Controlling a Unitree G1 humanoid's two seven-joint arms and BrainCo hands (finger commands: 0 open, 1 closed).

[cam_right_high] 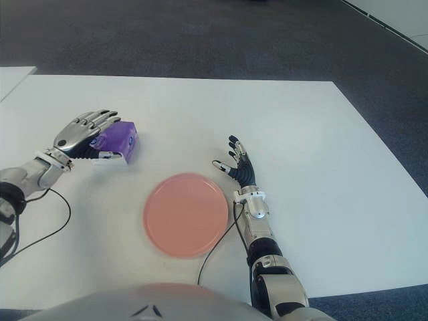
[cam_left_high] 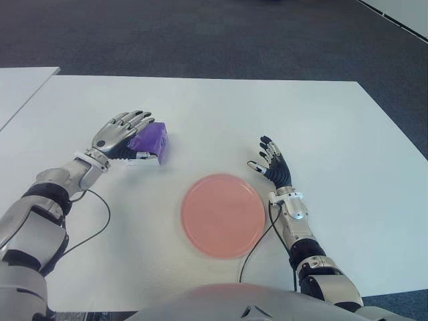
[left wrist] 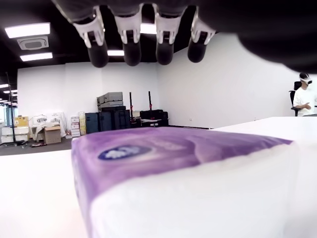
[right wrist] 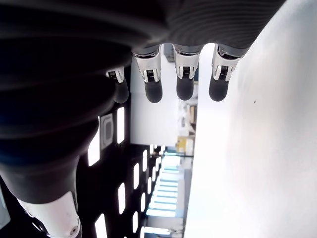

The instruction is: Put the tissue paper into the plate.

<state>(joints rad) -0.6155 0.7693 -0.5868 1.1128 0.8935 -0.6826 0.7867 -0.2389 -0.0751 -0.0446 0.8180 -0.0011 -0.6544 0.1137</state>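
White table (cam_left_high: 321,127) seen from the robot's head. The tissue paper (cam_left_high: 150,140) — a purple pack with a white side — lies on the table at the left, well apart from the pink plate (cam_left_high: 223,215), which sits near the front edge at centre and holds nothing. The left hand (cam_left_high: 120,130) is poised over the left side of the pack, palm down; its fingers (left wrist: 132,47) reach across the top of the pack with a visible gap beneath them in the left wrist view, so the hand is wide and grips nothing. The right hand (cam_left_high: 271,163) shows just right of the plate, beyond its far-right rim, fingers spread and extended — empty. Thin black cables (cam_left_high: 100,224) run along the table beside each forearm. In the left wrist view, a person (left wrist: 303,96) sits far off by a white wall.
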